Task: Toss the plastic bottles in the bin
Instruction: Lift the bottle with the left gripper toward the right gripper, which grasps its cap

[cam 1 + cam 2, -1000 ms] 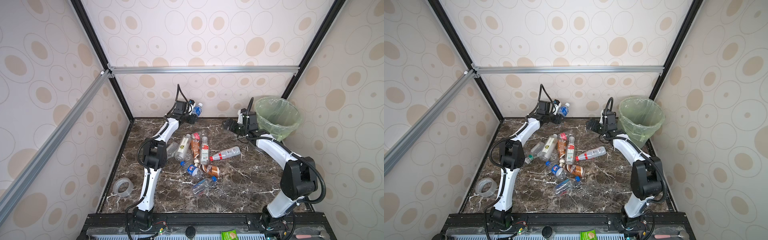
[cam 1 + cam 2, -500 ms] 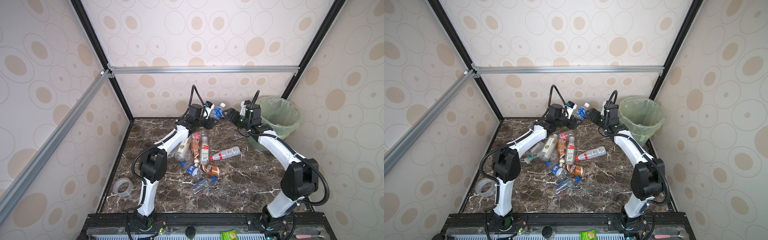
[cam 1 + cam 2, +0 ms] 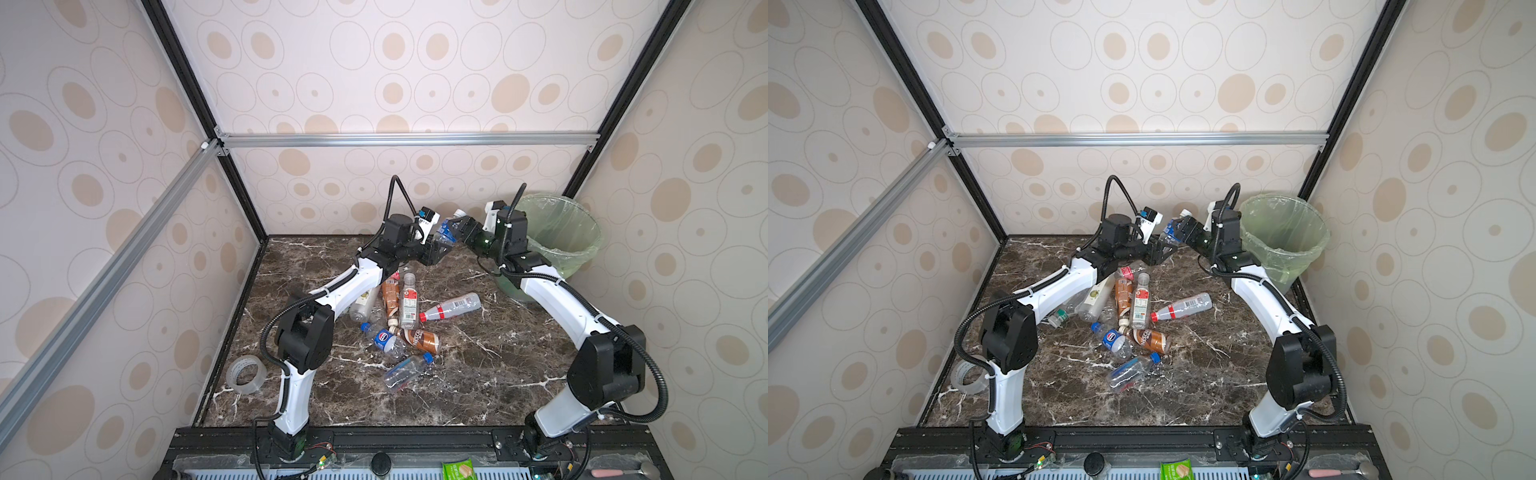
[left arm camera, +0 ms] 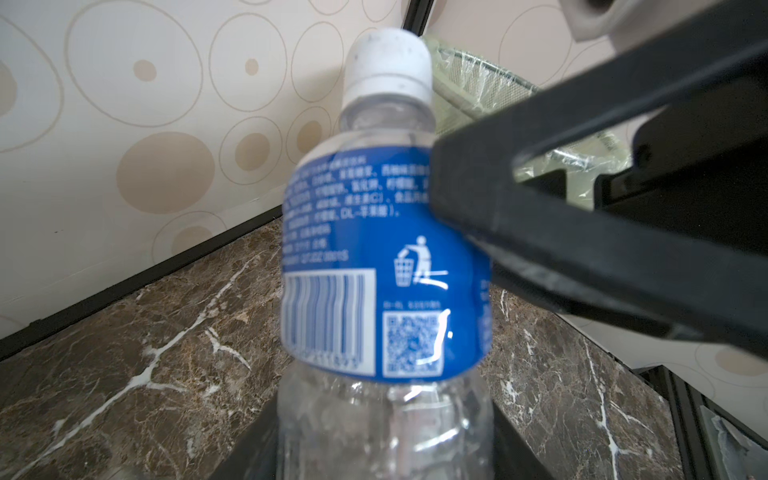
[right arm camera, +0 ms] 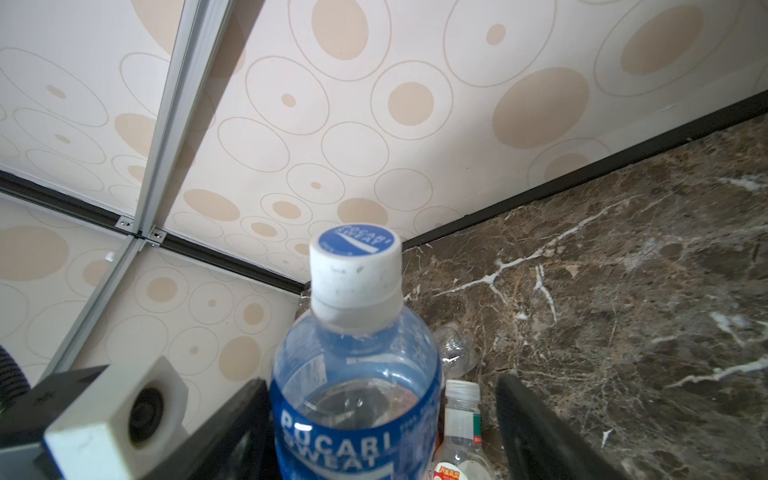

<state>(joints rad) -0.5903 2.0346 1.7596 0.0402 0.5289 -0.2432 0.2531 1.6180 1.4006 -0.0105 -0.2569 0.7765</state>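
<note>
Left gripper (image 3: 436,249) pinches clear blue-labelled bottle (image 4: 386,249) aloft, presumably for handover; right gripper (image 3: 457,227), beside green-lined bin (image 3: 577,249), straddles it, fingers spread

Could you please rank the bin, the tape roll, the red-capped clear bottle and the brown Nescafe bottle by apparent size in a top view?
1. bin
2. red-capped clear bottle
3. tape roll and brown Nescafe bottle: about alike, and the roll lies nearer the camera, so unranked.
</note>
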